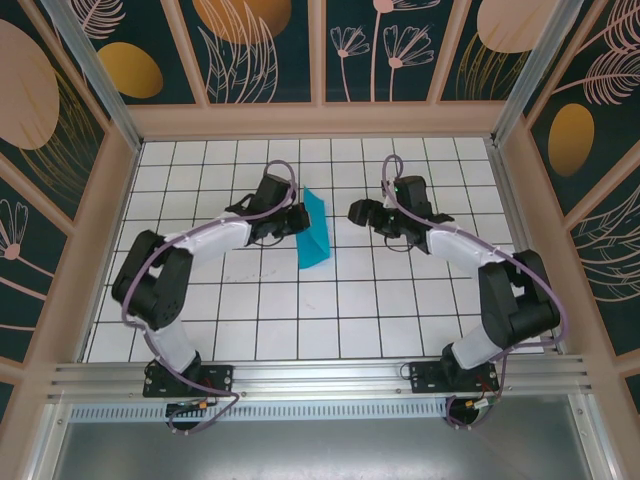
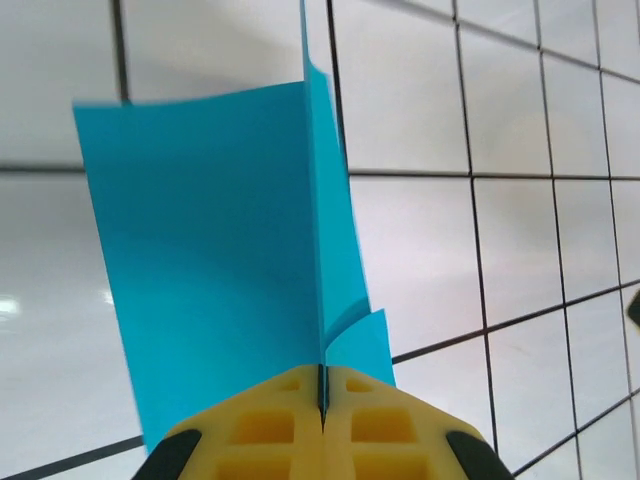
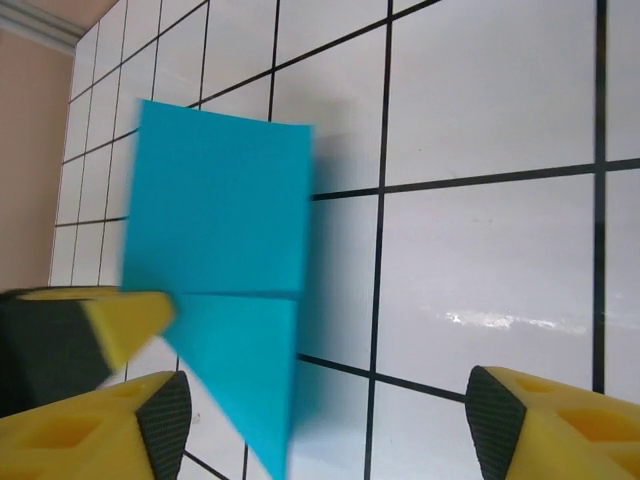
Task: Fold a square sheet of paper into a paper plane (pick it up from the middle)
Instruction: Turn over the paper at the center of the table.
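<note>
The teal-blue sheet of paper (image 1: 313,232) is folded into layers with a pointed lower end and stands on edge over the white tiled table (image 1: 330,300). My left gripper (image 1: 296,218) is shut on its left side. In the left wrist view the yellow jaws (image 2: 322,400) pinch the paper (image 2: 220,250) along a crease, with one flap spreading left and a narrower one right. My right gripper (image 1: 357,212) hovers open just right of the paper, apart from it. In the right wrist view the paper (image 3: 220,220) lies ahead and left of the open right gripper (image 3: 325,410).
Wooden frame walls with dark floral panels (image 1: 260,40) enclose the table on three sides. An aluminium rail (image 1: 320,375) runs along the near edge by the arm bases. The left gripper's yellow finger (image 3: 120,318) shows beside the paper in the right wrist view.
</note>
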You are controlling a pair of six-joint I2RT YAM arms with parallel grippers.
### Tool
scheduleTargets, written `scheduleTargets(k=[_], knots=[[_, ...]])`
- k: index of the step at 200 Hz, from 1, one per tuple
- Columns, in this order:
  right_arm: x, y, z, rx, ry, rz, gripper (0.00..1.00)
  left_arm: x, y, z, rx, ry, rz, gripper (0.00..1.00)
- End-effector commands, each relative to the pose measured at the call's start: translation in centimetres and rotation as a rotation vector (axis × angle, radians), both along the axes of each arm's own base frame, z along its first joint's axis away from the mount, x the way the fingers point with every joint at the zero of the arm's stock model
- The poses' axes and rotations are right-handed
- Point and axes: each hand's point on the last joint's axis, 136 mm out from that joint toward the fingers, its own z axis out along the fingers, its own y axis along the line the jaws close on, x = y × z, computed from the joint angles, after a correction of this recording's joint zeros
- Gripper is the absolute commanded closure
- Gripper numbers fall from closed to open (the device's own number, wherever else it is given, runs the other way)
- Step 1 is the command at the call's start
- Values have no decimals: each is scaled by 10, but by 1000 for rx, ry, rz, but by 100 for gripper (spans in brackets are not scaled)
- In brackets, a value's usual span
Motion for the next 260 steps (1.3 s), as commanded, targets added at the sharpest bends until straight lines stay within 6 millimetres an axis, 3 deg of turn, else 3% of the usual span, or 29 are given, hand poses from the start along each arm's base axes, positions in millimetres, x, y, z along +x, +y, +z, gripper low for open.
scheduleTargets(k=[1,49,77,93,115,148,201,227,260], knots=[[-1,-16,-4,-46,-33,-66,20,-2,38,31,212,-90,39,100],[3,-43,0,-114,-58,-198,12,2,93,71,614,-204,186,100],[5,-71,-9,-176,-11,-341,11,5,109,60,834,-200,240,100],[3,-91,-15,-177,47,-433,11,6,110,43,999,-177,259,100],[0,-105,-14,-145,54,-487,10,11,94,24,1130,-167,232,100],[-2,-118,-13,-148,59,-520,10,15,59,-10,1179,-169,157,100],[-4,-131,-21,-164,88,-548,10,-1,0,-56,976,-88,41,100],[-4,-132,-25,-163,102,-551,10,-6,-12,-73,899,-47,25,100],[-4,-131,-26,-163,109,-544,10,-12,-18,-89,860,-14,0,92]])
